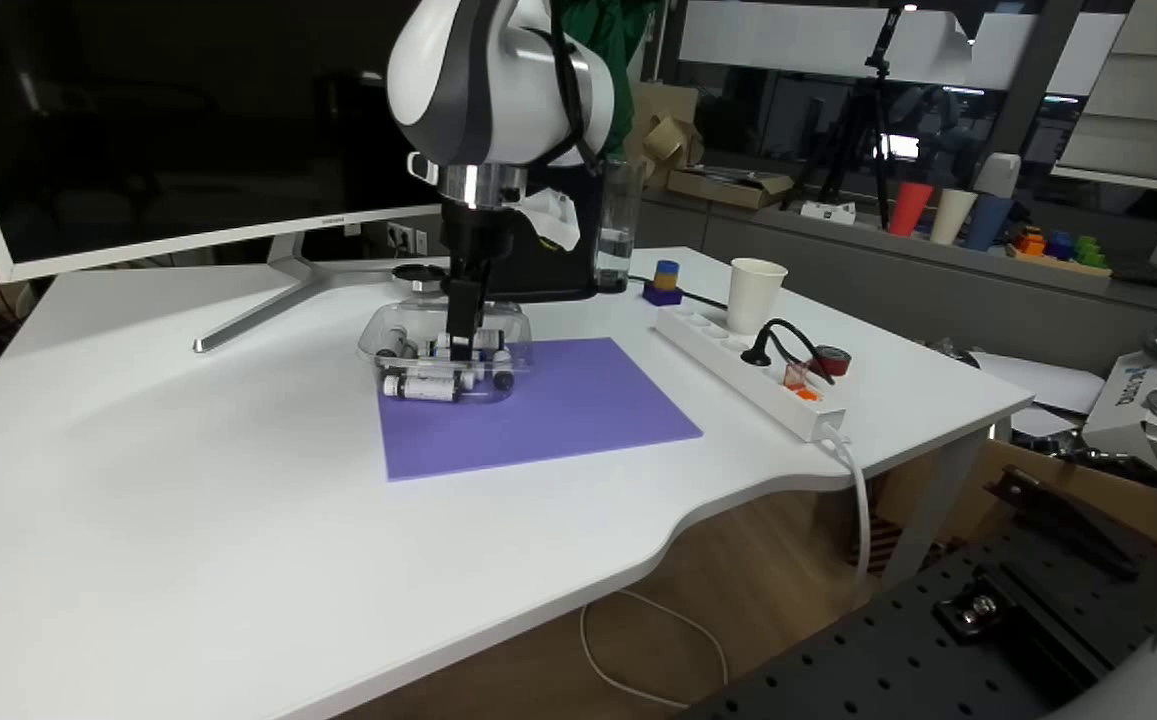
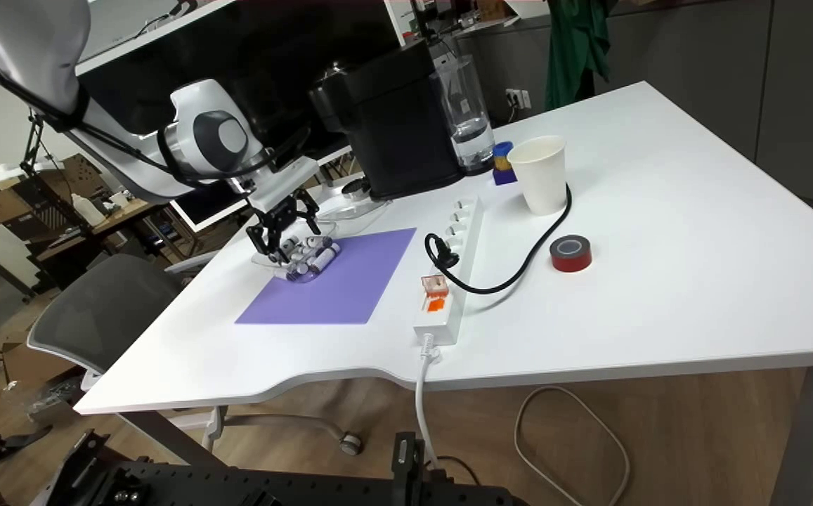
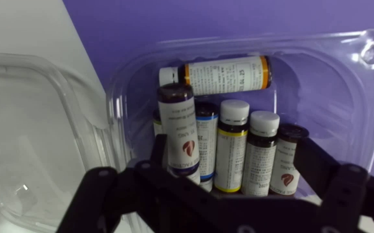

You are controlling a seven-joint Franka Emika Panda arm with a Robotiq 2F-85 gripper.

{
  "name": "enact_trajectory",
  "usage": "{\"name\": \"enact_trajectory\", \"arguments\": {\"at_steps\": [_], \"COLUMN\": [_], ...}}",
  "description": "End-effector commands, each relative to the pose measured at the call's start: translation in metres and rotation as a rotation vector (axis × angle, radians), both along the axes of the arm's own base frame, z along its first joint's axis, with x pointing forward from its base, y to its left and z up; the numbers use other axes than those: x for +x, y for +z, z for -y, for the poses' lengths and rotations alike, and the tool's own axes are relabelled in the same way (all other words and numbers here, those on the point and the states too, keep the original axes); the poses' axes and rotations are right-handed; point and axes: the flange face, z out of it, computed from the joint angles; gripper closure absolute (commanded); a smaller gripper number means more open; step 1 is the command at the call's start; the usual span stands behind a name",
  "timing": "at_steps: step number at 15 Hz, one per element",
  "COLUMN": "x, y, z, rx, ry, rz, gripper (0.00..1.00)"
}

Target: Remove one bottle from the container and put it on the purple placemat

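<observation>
Black two-finger gripper (image 3: 233, 147), its jaws wide apart with nothing clenched, over a clear plastic clamshell container (image 3: 322, 90) of small brown bottles (image 3: 259, 165) with white labels. In the wrist view several lie side by side between the fingers (image 3: 315, 159), among them a yellow-banded bottle (image 3: 232, 158) with a white cap, near the middle of the gap. Just beside the finger nearer the opened lid (image 3: 28, 129), a red-logo bottle (image 3: 178, 129) lies propped on its neighbours, contact with the finger unclear. Beyond the fingertips an orange-banded bottle (image 3: 227, 76) lies crosswise, inside the container like all the rest. The purple placemat (image 1: 538, 425) runs under most of the container and on past the fingertips, so the transfer looks short. The lid, folded out past one finger, leaves access from above. The wide spread seems meant to straddle the packed row before settling on one bottle. In an exterior view the white arm (image 1: 538, 90) hangs overhead, wrist nearly upright, fingers pointing down at the container.
</observation>
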Motion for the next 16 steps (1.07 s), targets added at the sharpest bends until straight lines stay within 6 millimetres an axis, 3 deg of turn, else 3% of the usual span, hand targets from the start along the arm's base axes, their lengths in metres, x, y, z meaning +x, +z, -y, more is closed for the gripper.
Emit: {"name": "enact_trajectory", "arguments": {"at_steps": [1,10,11,12,16], "x": [0.009,0.008,0.008,0.009,0.009], "y": [-0.006,-0.027,-0.027,-0.028,-0.029], "z": [0.006,0.015,0.016,0.016,0.015], "rx": [-0.009,-0.058,-0.069,-0.078,-0.097], "ry": [-0.006,-0.015,-0.008,0.002,0.019], "rz": [-0.007,-0.101,-0.110,-0.117,-0.131], "gripper": [0.00,0.00,0.25,0.25,0.55]}}
